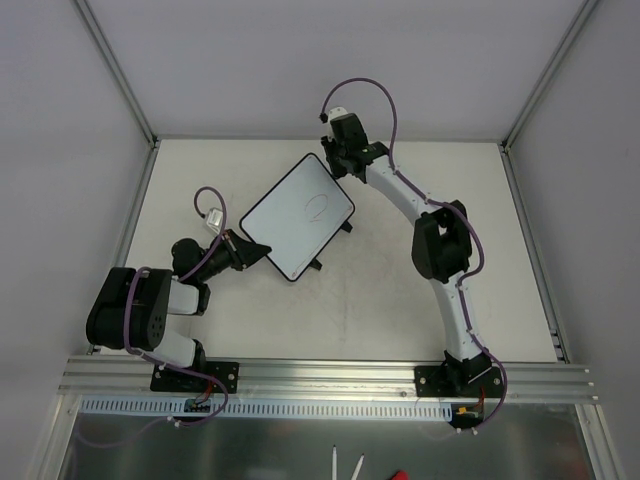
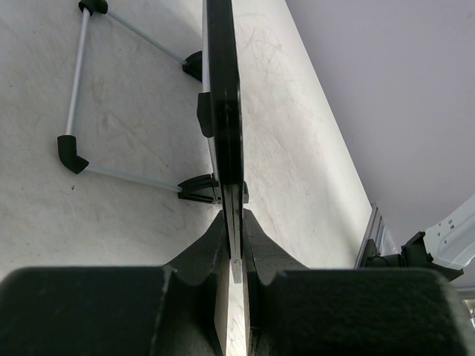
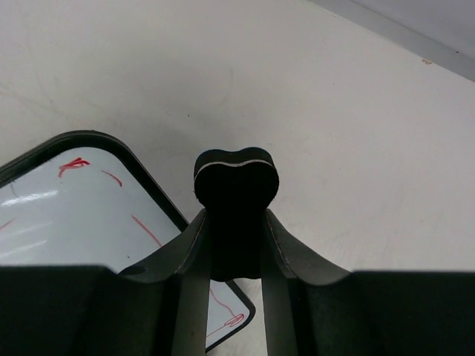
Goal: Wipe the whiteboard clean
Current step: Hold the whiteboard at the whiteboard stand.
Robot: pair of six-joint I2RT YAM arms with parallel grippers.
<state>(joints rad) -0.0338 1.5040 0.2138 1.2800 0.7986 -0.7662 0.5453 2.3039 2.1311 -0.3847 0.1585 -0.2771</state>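
Note:
The whiteboard (image 1: 298, 216) sits turned like a diamond in the middle of the table, with a faint red loop (image 1: 317, 208) drawn on it. My left gripper (image 1: 250, 250) is shut on its near-left edge. In the left wrist view the board (image 2: 223, 89) runs edge-on away from the gripper (image 2: 236, 222), pinched between both fingers. My right gripper (image 1: 340, 160) hovers at the board's far corner, shut on a black bone-shaped eraser (image 3: 236, 178). Below and left of that gripper (image 3: 236, 222) the board's corner (image 3: 74, 215) shows red strokes.
A thin wire stand with black end caps (image 2: 74, 141) juts from the board's left side in the left wrist view. Two black feet (image 1: 347, 227) stick out at its right edge. An aluminium rail (image 1: 330, 378) runs along the near edge. Grey walls enclose the table.

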